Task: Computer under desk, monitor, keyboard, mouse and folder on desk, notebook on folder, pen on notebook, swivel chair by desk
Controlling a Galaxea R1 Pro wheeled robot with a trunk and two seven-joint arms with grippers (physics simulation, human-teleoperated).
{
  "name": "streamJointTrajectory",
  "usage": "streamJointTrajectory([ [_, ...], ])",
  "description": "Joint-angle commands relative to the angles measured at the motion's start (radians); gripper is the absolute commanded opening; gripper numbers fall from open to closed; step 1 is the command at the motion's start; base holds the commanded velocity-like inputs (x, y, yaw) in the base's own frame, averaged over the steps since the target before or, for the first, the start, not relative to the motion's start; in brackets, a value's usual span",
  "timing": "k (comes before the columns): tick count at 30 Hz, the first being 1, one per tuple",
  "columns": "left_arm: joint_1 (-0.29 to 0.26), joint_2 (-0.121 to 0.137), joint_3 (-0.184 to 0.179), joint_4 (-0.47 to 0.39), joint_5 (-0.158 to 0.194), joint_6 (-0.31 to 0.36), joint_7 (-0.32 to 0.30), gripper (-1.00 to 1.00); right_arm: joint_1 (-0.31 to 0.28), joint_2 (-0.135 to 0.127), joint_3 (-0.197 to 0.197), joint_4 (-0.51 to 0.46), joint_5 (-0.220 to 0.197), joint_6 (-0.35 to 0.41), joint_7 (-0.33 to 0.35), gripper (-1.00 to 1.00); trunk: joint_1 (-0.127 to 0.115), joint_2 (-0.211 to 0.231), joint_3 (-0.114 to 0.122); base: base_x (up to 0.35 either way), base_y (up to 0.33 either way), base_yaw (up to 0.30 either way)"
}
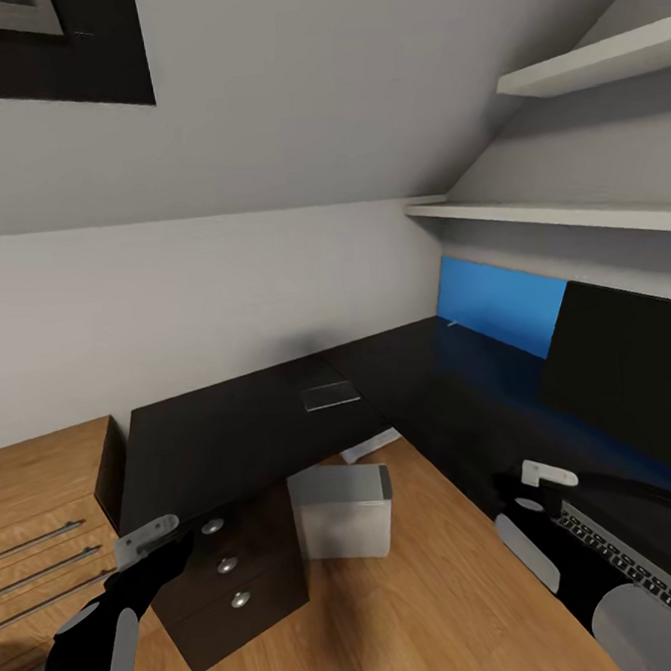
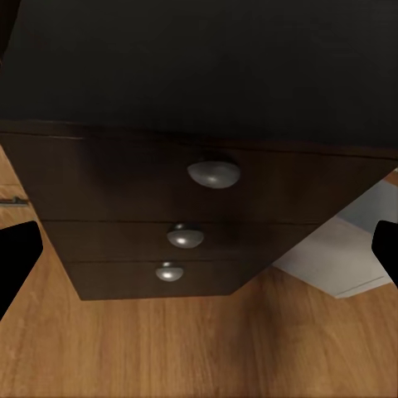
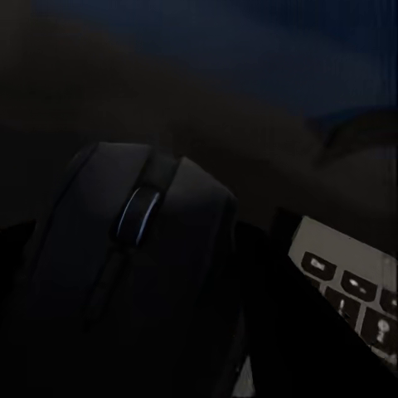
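Dark mouse [image 3: 133,274] sits between right fingers [image 3: 16,249]; left fingers [image 2: 18,257] spread; keyboard [image 3: 352,290] lettering unreadable.

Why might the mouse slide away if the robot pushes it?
The mouse looks smooth and rounded, and the desk is glossy, so it would probably glide easily. It seems small and light next to the keyboard, so a nudge may move it far. Its low, flat shape makes tipping unlikely.

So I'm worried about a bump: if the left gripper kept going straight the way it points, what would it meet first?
Most likely the drawer front of the desk, around the top round knob, which sits almost dead ahead between its spread fingers. How far off it is cannot be told for sure.
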Motion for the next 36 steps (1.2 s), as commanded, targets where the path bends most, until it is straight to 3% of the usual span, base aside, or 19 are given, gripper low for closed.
streamJointTrajectory([
  [1, -0.001, 0.000, 0.002, -0.001, 0.008, 0.005, 0.003, 1.00, -0.009, -0.001, 0.006, 0.017, -0.004, 0.000, -0.008, -1.00, 0.000, -0.001, -0.001, 0.000, 0.000, 0.000],
  [12, -0.001, -0.001, 0.001, 0.006, 0.006, -0.001, 0.002, 1.00, -0.061, 0.019, 0.007, 0.166, 0.022, -0.060, 0.019, -1.00, 0.000, -0.001, -0.001, 0.038, 0.000, 0.000],
  [19, -0.001, 0.000, 0.001, 0.007, 0.007, 0.002, 0.001, 1.00, -0.106, 0.021, 0.006, 0.277, 0.023, -0.068, 0.119, -1.00, 0.000, -0.001, -0.001, 0.090, 0.000, 0.000],
  [22, -0.001, 0.000, 0.002, 0.007, 0.008, 0.005, 0.000, 1.00, -0.157, 0.020, 0.006, 0.387, 0.019, -0.068, 0.188, -1.00, 0.000, -0.001, -0.001, 0.008, 0.000, 0.000],
  [25, -0.001, 0.000, 0.003, 0.004, 0.010, 0.006, 0.000, 1.00, -0.179, 0.020, 0.006, 0.429, 0.017, -0.064, 0.215, -1.00, 0.000, -0.001, -0.001, 0.002, 0.000, 0.000],
  [31, -0.001, 0.000, 0.003, 0.000, 0.010, 0.006, 0.000, 1.00, -0.196, 0.016, 0.006, 0.452, -0.064, -0.057, 0.230, -1.00, 0.012, -0.022, -0.011, 0.000, 0.000, 0.000],
  [36, -0.001, -0.001, 0.002, 0.000, 0.010, 0.004, 0.001, 1.00, -0.203, 0.014, 0.005, 0.455, -0.087, -0.057, 0.231, -1.00, 0.031, -0.057, -0.026, 0.000, 0.000, 0.000],
])
